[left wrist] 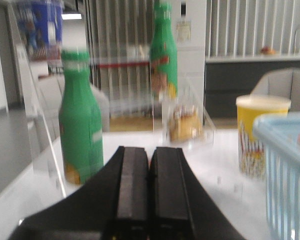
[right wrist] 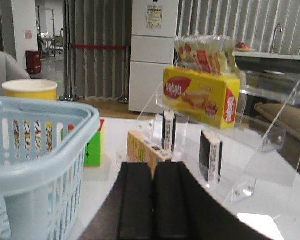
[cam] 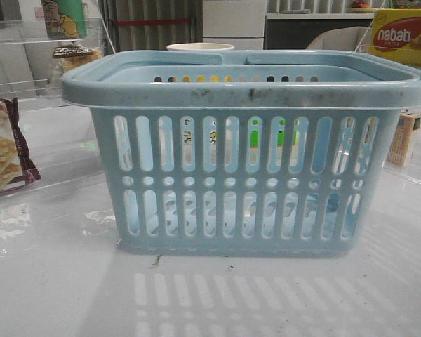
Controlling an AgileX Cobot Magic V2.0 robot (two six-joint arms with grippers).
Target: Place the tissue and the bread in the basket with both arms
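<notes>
The light-blue basket fills the middle of the front view and also shows in the left wrist view and the right wrist view. The bread, a clear packet with golden contents, sits on a clear shelf ahead of my left gripper, which is shut and empty. It also shows in the front view. The tissue, a black pack, stands upright under a clear acrylic shelf ahead of my right gripper, which is shut and empty. A second black pack stands behind it.
Two green bottles and a yellow cup stand near the bread. A yellow nabati box lies on the acrylic shelf. A tan box, a green cube and a maroon-edged cracker packet are nearby.
</notes>
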